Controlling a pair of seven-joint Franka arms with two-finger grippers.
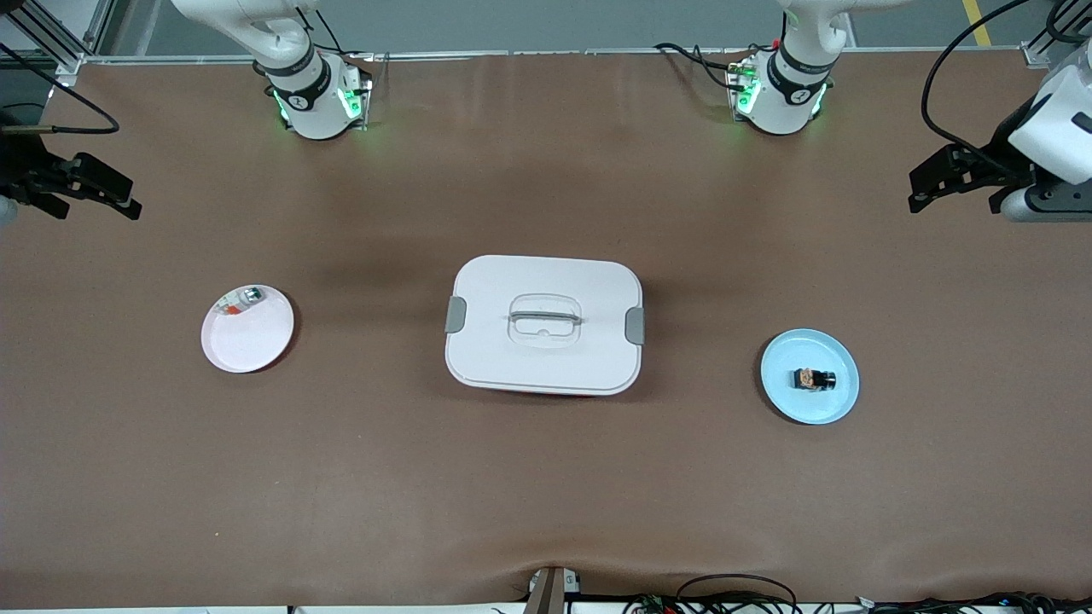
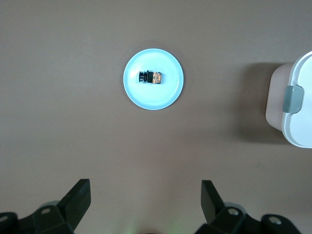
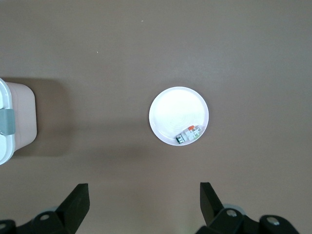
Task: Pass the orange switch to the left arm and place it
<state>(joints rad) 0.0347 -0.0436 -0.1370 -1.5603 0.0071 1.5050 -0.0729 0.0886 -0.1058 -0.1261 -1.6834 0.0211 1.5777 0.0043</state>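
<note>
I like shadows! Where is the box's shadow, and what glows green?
Front view: a soft dark shadow lies on the table beside the box, toward the right arm's end; both arm bases glow green. Right wrist view: the box's shadow falls toward the white plate.

Blue plate (image 1: 832, 408), pink plate (image 1: 247, 341), greenish-silver piece (image 1: 250, 296)

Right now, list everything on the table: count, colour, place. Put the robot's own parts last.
large white rounded box with grey side latches: one, white, middle of the table.
round light-blue plate: one, toward the left arm's end.
tiny black switch with an orange part: one, on the blue plate.
round white plate: one, toward the right arm's end.
small greenish-silver piece with red-orange bits: one, at the white plate's rim.
left gripper: black, fingers open, held over the left arm's end of the table.
right gripper: black, fingers open, held over the right arm's end.
</note>
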